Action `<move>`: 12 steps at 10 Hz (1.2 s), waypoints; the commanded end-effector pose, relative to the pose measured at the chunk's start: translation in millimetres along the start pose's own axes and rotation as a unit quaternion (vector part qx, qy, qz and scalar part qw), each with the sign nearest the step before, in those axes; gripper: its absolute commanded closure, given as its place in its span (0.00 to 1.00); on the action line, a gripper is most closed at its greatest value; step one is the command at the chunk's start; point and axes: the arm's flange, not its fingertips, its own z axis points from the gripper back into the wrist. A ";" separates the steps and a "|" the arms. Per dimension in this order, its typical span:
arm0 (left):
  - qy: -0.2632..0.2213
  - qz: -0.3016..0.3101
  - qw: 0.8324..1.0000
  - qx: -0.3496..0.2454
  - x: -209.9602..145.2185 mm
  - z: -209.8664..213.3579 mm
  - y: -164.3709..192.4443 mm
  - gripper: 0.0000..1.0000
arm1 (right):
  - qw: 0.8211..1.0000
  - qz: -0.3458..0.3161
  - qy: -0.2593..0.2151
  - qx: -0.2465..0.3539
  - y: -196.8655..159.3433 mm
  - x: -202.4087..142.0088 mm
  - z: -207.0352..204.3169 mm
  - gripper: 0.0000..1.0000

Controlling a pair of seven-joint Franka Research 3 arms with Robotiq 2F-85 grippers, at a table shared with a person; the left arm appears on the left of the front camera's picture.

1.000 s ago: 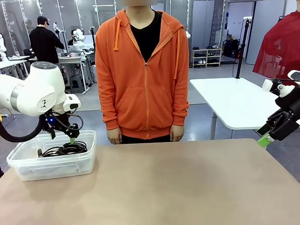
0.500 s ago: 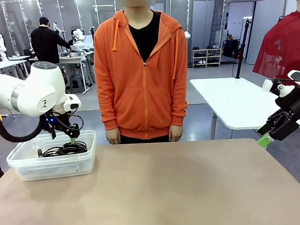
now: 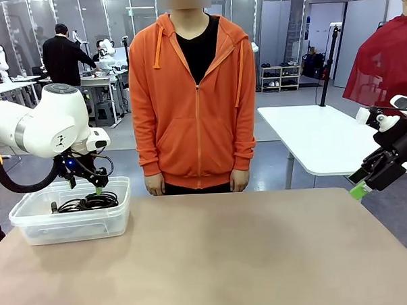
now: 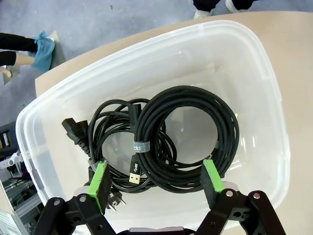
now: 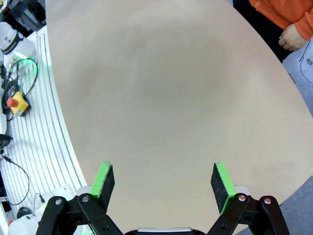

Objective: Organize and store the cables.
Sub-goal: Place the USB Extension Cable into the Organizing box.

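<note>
Your cables all lie inside the clear plastic bin at the left end of the table, on the robot's left. From the left wrist view you can make out two bundles of thin black cord resting on the bin's floor. The larger coil is a neat, round ring of several turns, bound at one side with a grey strap, and a gold-coloured flat plug hangs just below that strap. The second bundle is looser and less round; it sits beside the large coil and partly under it, so the two overlap in the middle of the bin. A chunky black power plug sticks out of it toward the bin wall, and another pronged plug end lies near the gripper's finger.

Your left gripper hovers just above the bin with its jaws spread wide, pointing down at the cables and holding nothing; the green pads frame the lower edge of the large coil without touching it. In the front view you see it poised over the bin's rim.

Your right gripper is out at the right edge of the table, fully open and empty, looking down on bare tabletop. A person in an orange hoodie stands at the far side, hands down.
</note>
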 end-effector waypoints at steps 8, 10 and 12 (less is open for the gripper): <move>-0.002 -0.009 1.000 0.000 0.4 -0.1 1.4 0.08 | 1.000 0.006 -0.001 0.002 0.6 -1.5 -0.4 0.00; -0.002 -0.009 1.000 0.000 0.4 -0.1 1.4 0.08 | 1.000 0.006 -0.001 0.002 0.6 -1.5 -0.4 0.00; -0.002 -0.009 1.000 0.000 0.4 -0.1 1.4 0.08 | 1.000 0.006 -0.001 0.002 0.6 -1.5 -0.4 0.00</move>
